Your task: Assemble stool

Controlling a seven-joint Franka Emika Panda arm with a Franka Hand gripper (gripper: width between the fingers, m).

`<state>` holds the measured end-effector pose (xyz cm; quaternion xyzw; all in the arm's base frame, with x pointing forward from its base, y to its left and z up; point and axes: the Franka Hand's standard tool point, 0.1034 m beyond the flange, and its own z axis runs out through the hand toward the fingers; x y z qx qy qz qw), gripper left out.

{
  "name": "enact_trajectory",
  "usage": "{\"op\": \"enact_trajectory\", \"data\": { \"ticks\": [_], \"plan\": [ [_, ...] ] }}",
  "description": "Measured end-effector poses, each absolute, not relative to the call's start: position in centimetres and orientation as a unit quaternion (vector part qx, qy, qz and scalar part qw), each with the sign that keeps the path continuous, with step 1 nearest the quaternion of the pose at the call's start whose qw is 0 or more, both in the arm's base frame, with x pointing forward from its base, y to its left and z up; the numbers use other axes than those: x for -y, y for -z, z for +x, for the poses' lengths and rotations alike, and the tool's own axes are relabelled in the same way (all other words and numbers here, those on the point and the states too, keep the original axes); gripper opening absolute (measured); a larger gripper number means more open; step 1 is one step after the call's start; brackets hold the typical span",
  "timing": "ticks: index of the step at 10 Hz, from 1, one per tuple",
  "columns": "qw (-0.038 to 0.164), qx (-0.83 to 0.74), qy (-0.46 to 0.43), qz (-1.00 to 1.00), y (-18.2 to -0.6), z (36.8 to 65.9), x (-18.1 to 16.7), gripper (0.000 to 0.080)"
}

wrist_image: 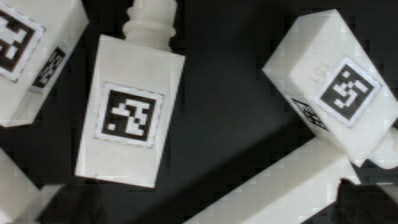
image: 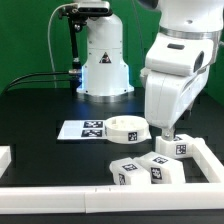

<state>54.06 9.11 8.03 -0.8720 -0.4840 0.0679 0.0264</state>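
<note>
While the black bench [image: 40, 105] fills most of the scene, the white arm [image: 178, 70] leans over its side at the exterior view's right. The jaws are released, spread wide and grasping nothing, and they hang low over the loose legs. Long white border rails [image: 60, 190] edge the bench on the side nearest the camera and at both ends. The marker board [image: 85, 128] lies flat near the middle. The stool's round seat disc [image: 128, 127] sits rim up right beside it, on the exterior view's right. The legs [image: 135, 171] lie clustered in the near corner at the exterior view's right, close to the rails and apart from the disc. In the wrist view one leg [wrist_image: 118, 165] shows a black-and-white tag [wrist_image: 125, 112] and a narrow stub [wrist_image: 151, 18] at one end. Another leg [wrist_image: 334, 85] lies tilted beside it, not touching.
</note>
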Motion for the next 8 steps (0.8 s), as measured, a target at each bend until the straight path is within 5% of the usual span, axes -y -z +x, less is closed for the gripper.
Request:
{"op": "enact_trajectory", "data": {
  "ticks": [5,8],
  "plan": [
    [0.027,0.484,-0.067,-0.872,-7.9,54.1,-8.7,0.0650],
    [0.028,0.466,-0.066,-0.882,-6.3,55.8,-6.1,0.0650]
  ]
}}
